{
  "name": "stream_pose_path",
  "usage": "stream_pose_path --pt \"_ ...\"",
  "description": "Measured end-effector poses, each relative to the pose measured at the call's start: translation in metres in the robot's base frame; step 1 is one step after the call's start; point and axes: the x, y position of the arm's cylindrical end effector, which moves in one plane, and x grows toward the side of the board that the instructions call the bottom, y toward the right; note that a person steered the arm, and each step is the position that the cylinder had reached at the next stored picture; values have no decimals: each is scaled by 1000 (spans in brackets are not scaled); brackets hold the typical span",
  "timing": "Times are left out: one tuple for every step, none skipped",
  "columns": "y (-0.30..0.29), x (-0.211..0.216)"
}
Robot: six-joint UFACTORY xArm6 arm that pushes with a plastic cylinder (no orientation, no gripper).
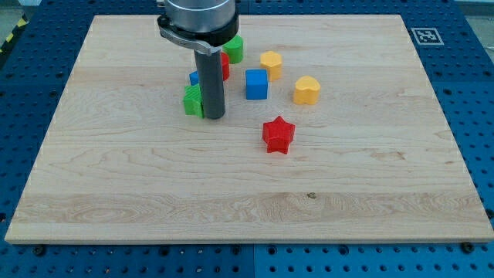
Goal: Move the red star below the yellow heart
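The red star (278,135) lies near the board's middle. The yellow heart (306,90) sits up and to the right of it, apart from it. My tip (214,117) rests on the board to the left of the red star, right beside a green block (192,101) that the rod partly hides. The tip is well clear of the star and the heart.
A blue cube (256,84) and a yellow hexagon-like block (271,63) lie above the star. Another green block (234,49), a red block (225,66) and a blue block (194,78) sit partly hidden behind the rod. The wooden board (116,177) ends at a blue perforated table.
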Motion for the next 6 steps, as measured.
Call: stream_pose_path --pt "7 46" --pt "35 75" --pt "55 79" --pt "79 79" --pt "94 78" --pt "99 70"
